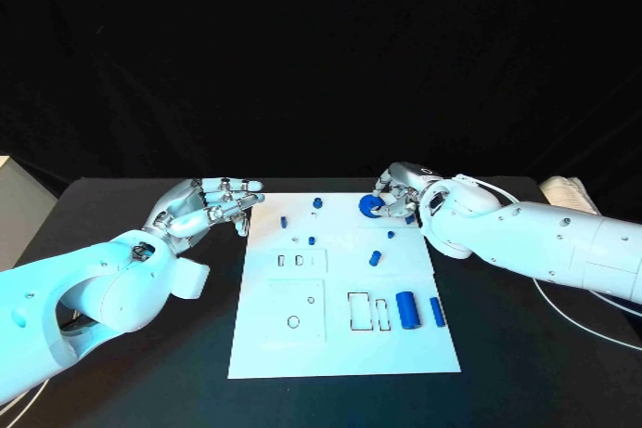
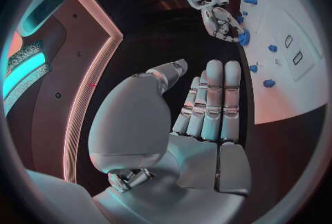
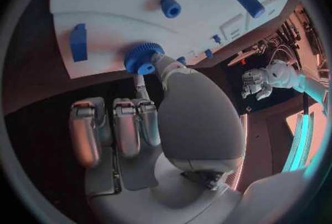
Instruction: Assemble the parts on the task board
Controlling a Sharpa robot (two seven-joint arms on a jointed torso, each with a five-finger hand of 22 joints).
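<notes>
A black table (image 1: 134, 372) holds a white task board (image 1: 341, 349) at its centre, lying flat. The left hand (image 1: 208, 208) hovers just beside the board's far left corner, fingers apart, holding nothing. The right hand (image 1: 402, 194) pinches a round blue toothed part (image 1: 371, 204) at the board's far edge (thumb and a fingertip on it). Smaller blue parts lie scattered on the board, two cylinders (image 1: 408, 310) near its right side.

robotics lab bench, black table (image 1: 147, 372) under black backdrop (image 1: 321, 75), white board (image 1: 341, 344) of blue parts (image 1: 408, 310) between the hands, cables (image 1: 589, 340) beside
</notes>
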